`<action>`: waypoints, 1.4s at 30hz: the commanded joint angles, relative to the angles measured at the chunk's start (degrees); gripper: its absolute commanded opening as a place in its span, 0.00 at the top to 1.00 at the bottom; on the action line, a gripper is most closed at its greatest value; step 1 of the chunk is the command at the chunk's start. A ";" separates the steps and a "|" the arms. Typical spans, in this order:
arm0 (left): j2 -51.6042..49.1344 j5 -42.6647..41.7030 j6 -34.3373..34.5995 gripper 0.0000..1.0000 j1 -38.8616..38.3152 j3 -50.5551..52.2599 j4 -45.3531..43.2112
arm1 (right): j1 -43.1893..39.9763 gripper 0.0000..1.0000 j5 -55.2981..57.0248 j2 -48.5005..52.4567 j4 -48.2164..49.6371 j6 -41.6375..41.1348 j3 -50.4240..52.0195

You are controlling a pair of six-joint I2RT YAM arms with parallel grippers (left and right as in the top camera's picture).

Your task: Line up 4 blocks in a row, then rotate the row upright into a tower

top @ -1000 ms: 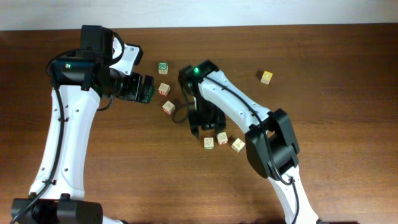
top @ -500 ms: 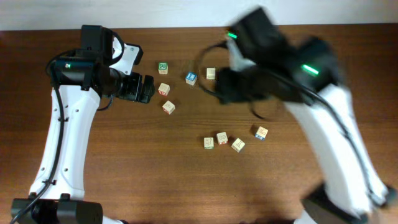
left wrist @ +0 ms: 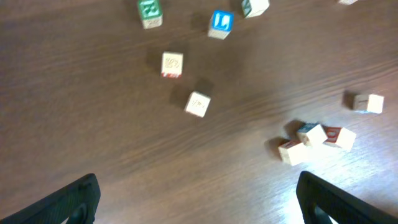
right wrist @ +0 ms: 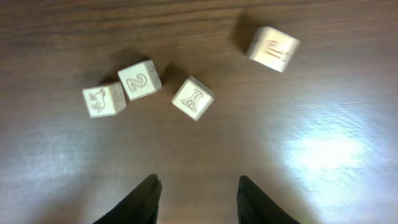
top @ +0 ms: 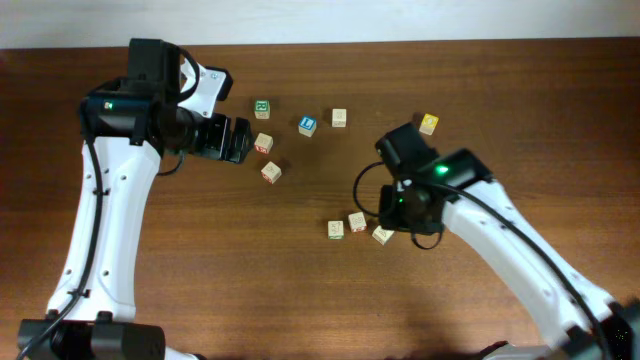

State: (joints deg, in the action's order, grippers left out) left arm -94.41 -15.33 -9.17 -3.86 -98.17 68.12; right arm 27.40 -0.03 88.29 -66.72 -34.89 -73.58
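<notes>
Jaws of the right gripper (right wrist: 198, 183) stand apart, with bare brown wooden tabletop (right wrist: 323, 155) between them and nothing gripped. Just ahead of them lie the four small pale wooden alphabet cubes (right wrist: 193, 98) in a loose curved row. The two at the left stand slightly apart, the third sits turned just beside them, and the fourth lies farther off at the upper right. The left gripper (left wrist: 198, 180) hovers with its jaws wide apart and empty, near a green-faced cube (top: 262, 108) and a blue-faced cube (top: 307, 125).
</notes>
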 commanded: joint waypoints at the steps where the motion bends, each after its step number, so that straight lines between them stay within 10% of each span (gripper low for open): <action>1: -0.52 -6.43 0.98 0.01 -0.13 -0.98 -1.55 | -0.90 0.59 -4.07 5.55 3.74 4.66 3.04; 26: -0.52 -7.39 1.38 0.01 -0.13 -0.98 -3.45 | -0.90 0.50 7.56 19.71 9.60 27.65 3.04; 42: -0.52 -7.39 1.38 0.01 -0.13 -0.98 -3.43 | -3.13 0.51 -1.68 19.43 11.67 12.94 0.85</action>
State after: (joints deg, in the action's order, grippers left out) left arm -94.41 -21.69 -8.10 -3.86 -98.17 64.88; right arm 26.30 4.60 107.66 -54.54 -19.27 -70.91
